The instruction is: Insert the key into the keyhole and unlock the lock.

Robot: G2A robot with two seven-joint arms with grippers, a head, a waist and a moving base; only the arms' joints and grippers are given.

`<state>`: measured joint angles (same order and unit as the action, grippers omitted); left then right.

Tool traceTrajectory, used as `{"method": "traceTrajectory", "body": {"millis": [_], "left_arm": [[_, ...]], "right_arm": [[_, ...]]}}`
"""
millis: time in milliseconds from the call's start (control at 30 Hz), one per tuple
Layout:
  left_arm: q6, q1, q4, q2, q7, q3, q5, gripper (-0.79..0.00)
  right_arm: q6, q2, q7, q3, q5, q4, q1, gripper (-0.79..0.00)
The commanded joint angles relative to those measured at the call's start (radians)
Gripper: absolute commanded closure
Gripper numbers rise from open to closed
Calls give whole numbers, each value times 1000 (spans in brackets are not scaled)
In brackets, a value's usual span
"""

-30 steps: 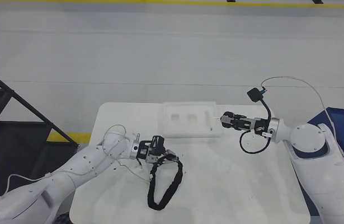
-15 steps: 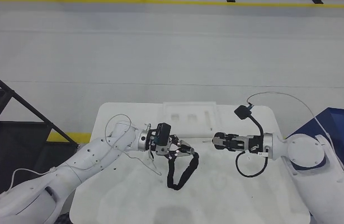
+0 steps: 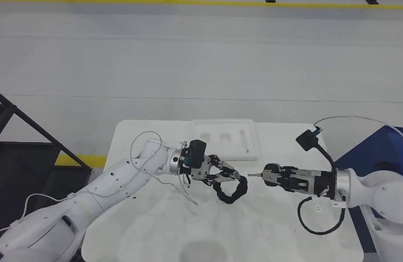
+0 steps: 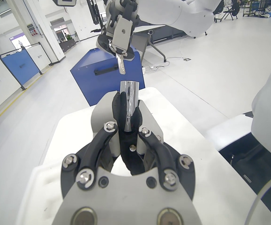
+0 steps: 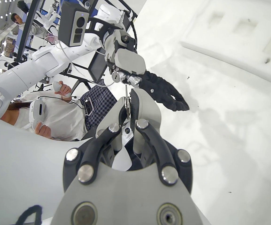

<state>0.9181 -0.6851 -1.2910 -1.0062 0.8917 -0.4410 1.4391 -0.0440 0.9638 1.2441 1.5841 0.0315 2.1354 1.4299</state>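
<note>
My left gripper [image 3: 222, 175] is shut on the lock [image 4: 129, 103], a chrome cylinder with a black cable loop [image 3: 232, 190] hanging below it, held above the table's middle. My right gripper [image 3: 266, 177] is shut on the small silver key [image 5: 126, 92], whose blade points at the lock. The lock's keyhole face [image 5: 115, 77] sits a short way beyond the key tip and slightly to one side. In the left wrist view the key [image 4: 121, 65] hangs just past the cylinder's end, not touching it.
A white foam tray [image 3: 224, 139] with shallow recesses lies at the back of the white table [image 3: 142, 216]. A blue box [image 4: 107, 70] stands on the floor beyond the table's right side. A black frame [image 3: 18, 124] stands to the left.
The left gripper carried the lock up and toward the table's middle, the cable loop curling up. The right gripper came forward from the tray with the key and now faces the lock.
</note>
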Motion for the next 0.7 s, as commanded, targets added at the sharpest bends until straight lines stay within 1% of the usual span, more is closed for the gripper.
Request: {"method": "traceTrajectory", "body": {"millis": [0,133,667], "left_arm": [[-1,4,3,-8,11,-1,6,0],[-5,8,9,-28,15,12,3,0],[-5,8,9,-28,15,12,3,0]], "right_arm": [[3,-4,11,22,8,15,10,0],[15,-8,17,36,23,43,25,0],[15,-8,17,36,23,43,25,0]]}}
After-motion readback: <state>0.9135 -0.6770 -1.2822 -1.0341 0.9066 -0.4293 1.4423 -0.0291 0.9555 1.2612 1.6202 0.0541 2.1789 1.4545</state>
